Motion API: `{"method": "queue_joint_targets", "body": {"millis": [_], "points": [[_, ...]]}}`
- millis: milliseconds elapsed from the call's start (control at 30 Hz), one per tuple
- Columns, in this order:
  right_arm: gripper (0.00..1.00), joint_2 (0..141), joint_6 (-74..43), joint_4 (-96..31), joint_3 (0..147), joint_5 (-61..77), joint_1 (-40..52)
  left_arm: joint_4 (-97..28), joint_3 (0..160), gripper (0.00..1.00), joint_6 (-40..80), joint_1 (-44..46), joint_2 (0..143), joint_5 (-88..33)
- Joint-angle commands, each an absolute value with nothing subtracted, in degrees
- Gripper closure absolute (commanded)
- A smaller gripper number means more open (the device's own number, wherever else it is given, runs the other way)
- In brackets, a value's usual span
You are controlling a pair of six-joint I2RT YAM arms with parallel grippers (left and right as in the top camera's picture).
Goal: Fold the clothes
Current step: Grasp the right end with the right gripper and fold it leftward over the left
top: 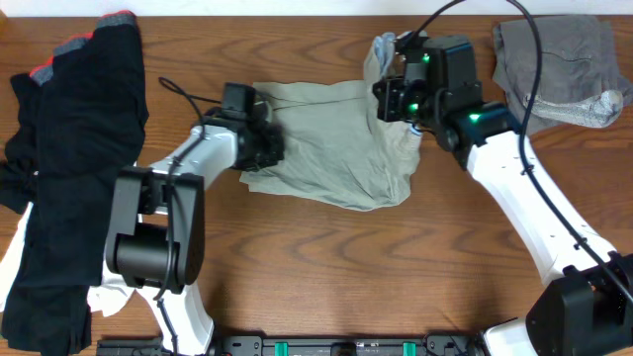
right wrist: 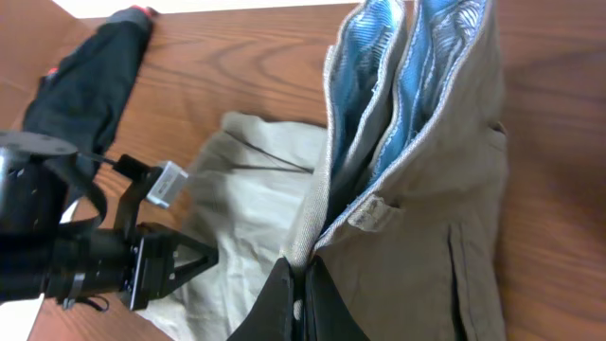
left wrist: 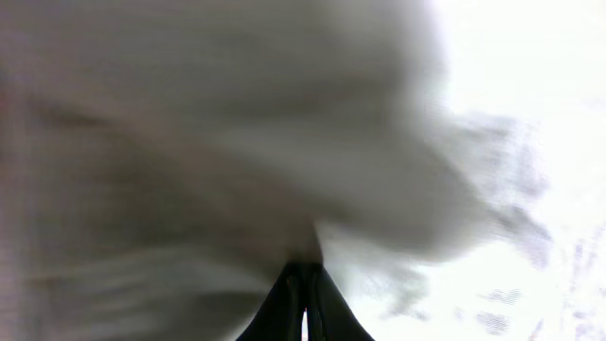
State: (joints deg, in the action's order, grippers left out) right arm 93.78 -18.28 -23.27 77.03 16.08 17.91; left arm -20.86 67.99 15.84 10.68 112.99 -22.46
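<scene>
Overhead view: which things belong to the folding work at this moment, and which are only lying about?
In the work now: khaki shorts, with the left gripper and the right gripper both shut on them.
Lying about: black clothes at the left, white cloth at their lower edge, grey shorts at the top right.

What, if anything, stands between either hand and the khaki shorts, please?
Nothing visible. The right hand is shut on the khaki shorts at their blue-lined waistband; the left hand is shut on the opposite edge. The black garments and grey shorts lie apart.
</scene>
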Motion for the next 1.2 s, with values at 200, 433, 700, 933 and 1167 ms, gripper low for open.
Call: {"method": "queue_joint_targets", "body": {"millis": [200,433,700,933,1167], "points": [[0.99,92.07,-15.62,-28.03,78.54,17.41,10.74,-14.72,67.11,0.94,24.1,21.15,112.55,-19.99],[0.99,88.77,-13.21,-32.53,78.54,17.43,4.16,-12.08,67.11,0.94,26.09,23.7,112.55,-19.88],[0.99,83.94,-11.51,-35.64,78.54,18.52,-4.64,-11.97,67.18,0.94,26.02,22.72,112.53,-19.9],[0.99,83.05,-9.3,-37.87,78.54,21.74,-10.28,-15.99,69.06,0.94,24.91,17.74,112.49,-19.94],[0.99,83.15,-9.08,-37.74,78.54,21.91,-8.54,-15.29,69.23,0.94,24.36,16.88,112.49,-20.16]]}}
